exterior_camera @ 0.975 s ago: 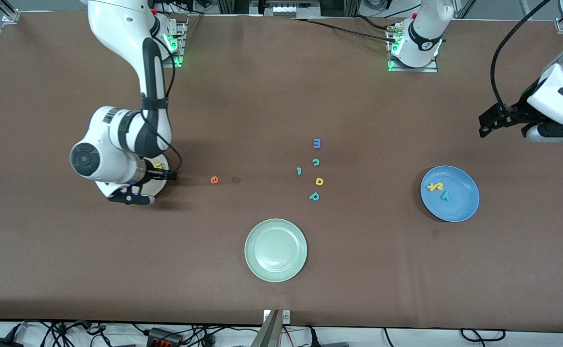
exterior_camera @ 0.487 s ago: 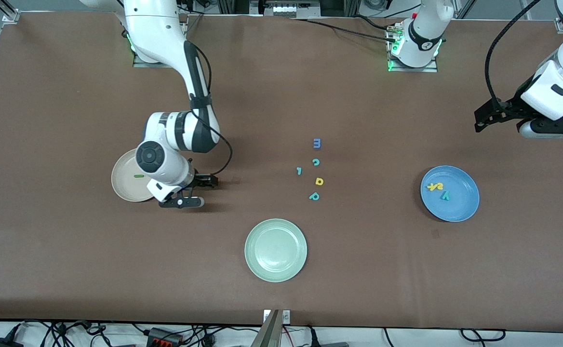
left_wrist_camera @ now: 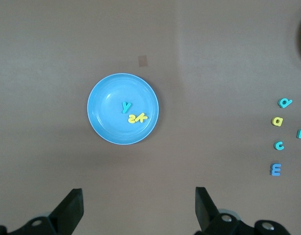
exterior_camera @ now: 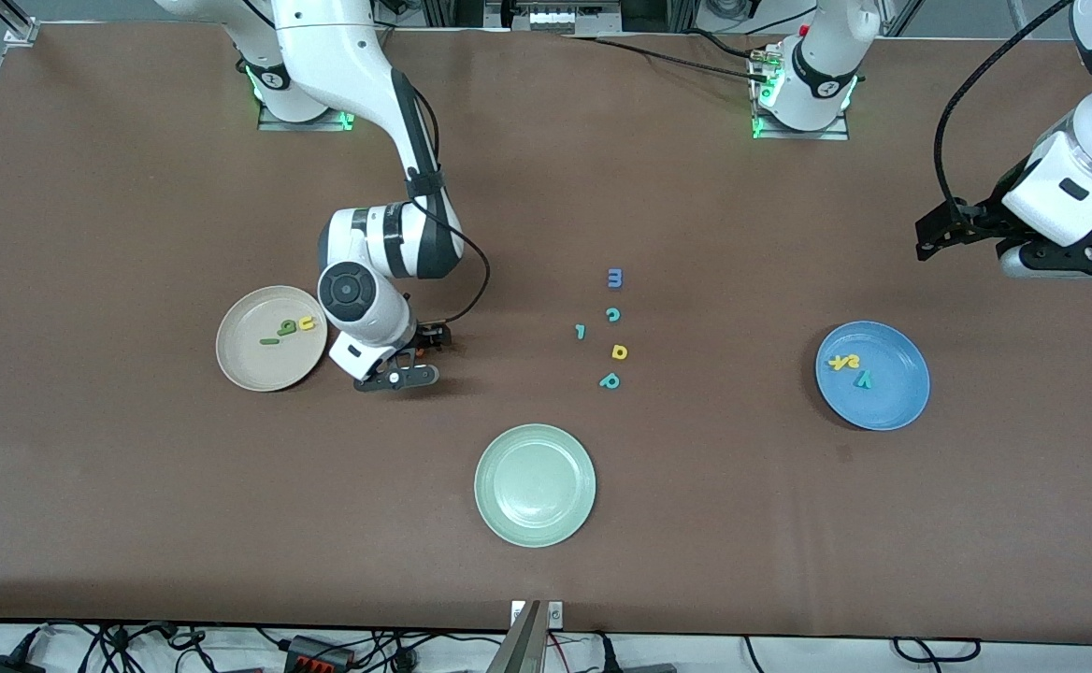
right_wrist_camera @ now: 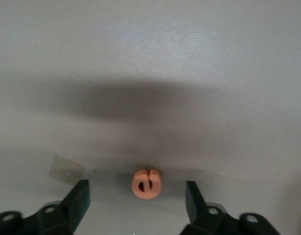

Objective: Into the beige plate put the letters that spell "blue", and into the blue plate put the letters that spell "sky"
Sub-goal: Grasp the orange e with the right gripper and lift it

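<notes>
Beige plate [exterior_camera: 271, 337] at the right arm's end of the table: dark-green "l" [exterior_camera: 269, 341], dark-green "b" [exterior_camera: 286, 327] and yellow "u" [exterior_camera: 306, 323] lie in it.

Right gripper [exterior_camera: 426, 342] sits low over the table just beside that plate, toward the middle of the table. Fingers [right_wrist_camera: 78, 199] spread apart, nothing clamped. Orange "e" [right_wrist_camera: 146, 184] lies flat on the table between the two fingertips, touching neither; a small tape patch [right_wrist_camera: 66, 169] is on the table just outside one finger.

Mid-table cluster, well apart from both grippers: blue "m" [exterior_camera: 614, 278], teal "c" [exterior_camera: 612, 315], teal "l"-like piece [exterior_camera: 581, 331], yellow "d" [exterior_camera: 619, 351], teal "p" [exterior_camera: 610, 380]. Pale green plate [exterior_camera: 535, 484] lies nearer the front camera than the cluster.

Blue plate [exterior_camera: 872, 375] at the left arm's end: yellow "s" [left_wrist_camera: 132, 118] and yellow "k" [left_wrist_camera: 141, 117] touching each other, teal "y" [left_wrist_camera: 126, 106] just beside them, all inside.

Left gripper [left_wrist_camera: 136, 208] waits up in the air over bare table near the blue plate, fingers [left_wrist_camera: 72, 208] wide and holding nothing.
</notes>
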Controlling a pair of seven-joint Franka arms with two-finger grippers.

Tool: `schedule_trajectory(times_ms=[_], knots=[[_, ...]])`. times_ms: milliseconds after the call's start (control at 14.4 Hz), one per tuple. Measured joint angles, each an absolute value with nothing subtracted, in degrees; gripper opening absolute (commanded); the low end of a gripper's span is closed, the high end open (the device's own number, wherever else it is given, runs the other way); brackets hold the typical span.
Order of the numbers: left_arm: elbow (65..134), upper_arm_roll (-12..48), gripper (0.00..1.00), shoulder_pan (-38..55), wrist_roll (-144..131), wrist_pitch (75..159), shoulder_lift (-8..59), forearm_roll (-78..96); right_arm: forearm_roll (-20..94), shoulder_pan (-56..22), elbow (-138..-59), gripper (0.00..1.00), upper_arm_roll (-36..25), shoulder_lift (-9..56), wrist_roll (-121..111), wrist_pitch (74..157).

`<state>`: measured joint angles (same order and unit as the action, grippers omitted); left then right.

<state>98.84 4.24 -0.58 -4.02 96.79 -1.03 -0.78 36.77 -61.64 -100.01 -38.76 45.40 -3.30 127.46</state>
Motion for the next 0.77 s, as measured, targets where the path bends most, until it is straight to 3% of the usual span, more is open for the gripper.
schedule_trajectory(times_ms=[139, 418, 766], knots=[[98.8, 4.2, 1.00, -0.6, -4.0, 96.8, -1.0, -0.8, 36.8, -61.6, -100.0, 0.72, -38.3, 46.5, -3.3, 128.4], [98.7, 4.2, 1.00, -0.7, -4.0, 92.7, -1.1, -0.8, 36.8, -61.6, -99.9, 0.49, -38.2, 47.0, -3.3, 128.9], [98.6, 3.6, 1.00, -0.9, -4.1, 90.1, -1.3, -0.8, 36.8, -61.6, -99.8, 0.49, -38.2, 46.8, -3.3, 128.9]])
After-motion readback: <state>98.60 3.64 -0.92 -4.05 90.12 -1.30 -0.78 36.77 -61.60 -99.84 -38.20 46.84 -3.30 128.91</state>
